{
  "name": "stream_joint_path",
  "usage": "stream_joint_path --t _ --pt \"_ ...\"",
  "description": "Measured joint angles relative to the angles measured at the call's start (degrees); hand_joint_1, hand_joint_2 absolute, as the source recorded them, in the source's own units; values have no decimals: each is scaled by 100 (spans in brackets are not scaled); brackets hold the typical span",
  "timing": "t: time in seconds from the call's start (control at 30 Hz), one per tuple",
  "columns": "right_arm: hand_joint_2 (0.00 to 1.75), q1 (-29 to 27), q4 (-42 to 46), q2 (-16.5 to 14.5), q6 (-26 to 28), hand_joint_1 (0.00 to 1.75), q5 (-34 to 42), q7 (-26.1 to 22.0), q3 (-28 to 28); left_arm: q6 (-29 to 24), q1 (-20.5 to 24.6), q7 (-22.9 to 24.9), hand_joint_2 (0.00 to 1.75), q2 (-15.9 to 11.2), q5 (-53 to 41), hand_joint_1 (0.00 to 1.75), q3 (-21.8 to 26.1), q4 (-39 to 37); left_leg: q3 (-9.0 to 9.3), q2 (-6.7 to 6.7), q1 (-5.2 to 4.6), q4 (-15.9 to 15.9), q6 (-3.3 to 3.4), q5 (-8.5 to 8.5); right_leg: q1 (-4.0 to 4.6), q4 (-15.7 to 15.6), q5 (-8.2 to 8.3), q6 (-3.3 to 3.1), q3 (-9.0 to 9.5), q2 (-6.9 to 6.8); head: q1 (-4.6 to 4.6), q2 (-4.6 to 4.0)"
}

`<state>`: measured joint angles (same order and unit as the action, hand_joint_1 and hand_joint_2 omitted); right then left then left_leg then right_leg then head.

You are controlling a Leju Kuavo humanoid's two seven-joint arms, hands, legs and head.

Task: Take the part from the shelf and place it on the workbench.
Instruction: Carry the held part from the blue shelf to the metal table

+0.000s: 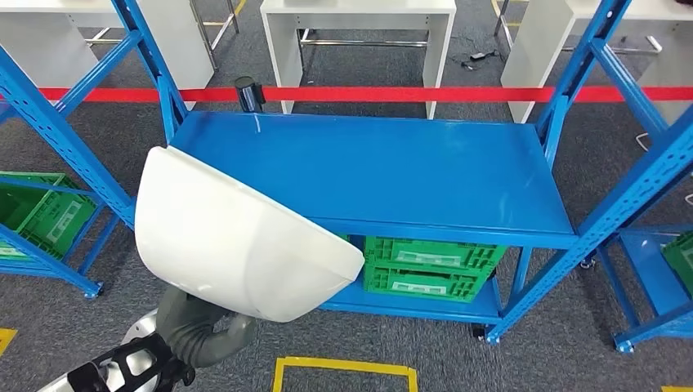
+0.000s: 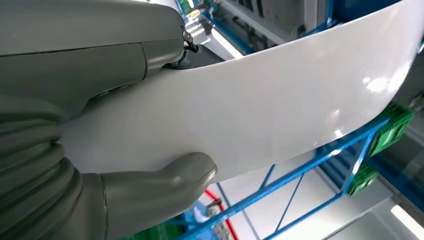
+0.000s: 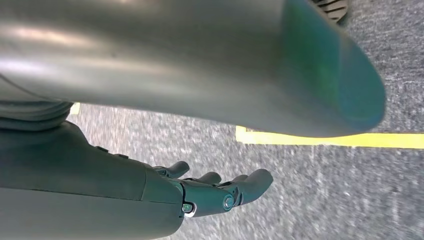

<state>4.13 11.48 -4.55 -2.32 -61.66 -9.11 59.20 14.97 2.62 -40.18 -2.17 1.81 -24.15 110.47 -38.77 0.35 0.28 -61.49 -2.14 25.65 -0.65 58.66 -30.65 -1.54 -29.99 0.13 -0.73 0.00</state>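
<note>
The part (image 1: 237,241) is a large white curved shell, lifted in front of the blue shelf's (image 1: 384,167) near left corner. My left hand (image 1: 200,331) grips it from below. In the left wrist view the thick thumb (image 2: 170,182) presses one face of the white part (image 2: 280,105) while the other fingers lie behind it. My right hand (image 3: 210,192) hangs beside my body over the grey floor, its fingers loosely extended with nothing in them.
Green crates (image 1: 429,265) sit on the shelf's lower level. Another green crate (image 1: 37,212) is in the left rack, and blue racks stand on both sides. A red tape barrier (image 1: 409,94) and white workbenches (image 1: 359,28) lie beyond. Yellow floor marking (image 1: 343,367) is near my feet.
</note>
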Motion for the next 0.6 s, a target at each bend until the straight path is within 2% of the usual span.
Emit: stream_joint_path --t 0.07,0.1,0.13,0.17,0.2,0.23,0.3,0.33,0.37,0.43,0.47,0.5,0.53,0.6 --pt "0 4 -2 3 -93 0 119 -13 25 47 58 1 175 -2 10 175 1 -56 -173 -5 14 -643 -61 589 -3 3 136 -36 -168 -12 -32 0" --pt "0 3 -2 4 -129 0 161 -28 38 63 80 0 175 -3 13 175 1 -91 -228 -5 19 -1002 -82 794 -2 7 205 -37 -255 -17 -44 0" --pt "0 1 -2 3 -173 0 197 -49 51 77 96 1 175 -4 13 175 1 -131 -228 -5 21 -1265 -92 870 0 13 274 -33 -341 -20 -52 0" --pt "0 -1 -3 3 -204 0 228 -72 68 90 106 1 175 -4 13 175 0 -166 -145 -5 21 -1356 -89 813 1 20 341 -24 -425 -22 -58 0" --pt "0 -2 -3 3 -234 0 254 -91 89 101 116 1 175 -5 10 175 -1 -195 38 -7 21 -1241 -73 669 2 26 405 -13 -504 -22 -64 0" --pt "0 -1 -3 2 -260 0 273 -104 110 110 128 1 175 -5 4 175 -1 -216 305 -10 17 -948 -46 526 4 32 464 1 -570 -21 -68 0" --pt "0 -3 -3 -8 -299 0 298 -115 149 118 158 0 175 -5 -11 175 -3 -232 949 -21 -9 -75 37 517 4 38 569 45 -650 -15 -70 0" --pt "0 -4 -3 -12 -315 0 303 -110 160 117 167 -2 175 -5 -18 175 -4 -235 1159 -27 -29 248 76 579 2 33 613 76 -654 -13 -67 0" --pt "0 -4 -3 -16 -334 0 302 -102 166 113 175 -3 175 -7 -25 175 -4 -238 1272 -32 -53 444 116 641 -5 20 660 115 -650 -13 -72 0" --pt "0 -5 -4 -16 -390 0 291 -79 172 102 174 -4 175 -9 -40 175 -5 -247 1240 -33 -77 503 195 579 -10 -28 759 198 -642 -11 -80 0" --pt "0 -7 -4 -15 -415 0 288 -62 179 100 176 -3 175 -10 -44 175 -5 -251 1195 -23 -70 517 241 512 -13 -14 740 234 -672 -4 -85 0" --pt "0 -11 -5 -13 -434 0 293 -45 187 105 174 -1 175 -10 -43 175 -5 -255 1130 -15 -57 536 284 435 -11 74 608 261 -725 2 -72 0" --pt "0 -15 -7 -12 -439 0 305 -31 196 116 170 -1 175 -10 -37 175 -5 -262 1053 -6 -42 550 318 356 -10 249 385 277 -798 8 -54 0" --pt "0 -15 -10 -12 -441 0 345 -1 215 168 160 2 175 -10 -29 175 -5 -282 868 7 -43 545 363 201 -16 928 -235 298 -986 10 -10 0"
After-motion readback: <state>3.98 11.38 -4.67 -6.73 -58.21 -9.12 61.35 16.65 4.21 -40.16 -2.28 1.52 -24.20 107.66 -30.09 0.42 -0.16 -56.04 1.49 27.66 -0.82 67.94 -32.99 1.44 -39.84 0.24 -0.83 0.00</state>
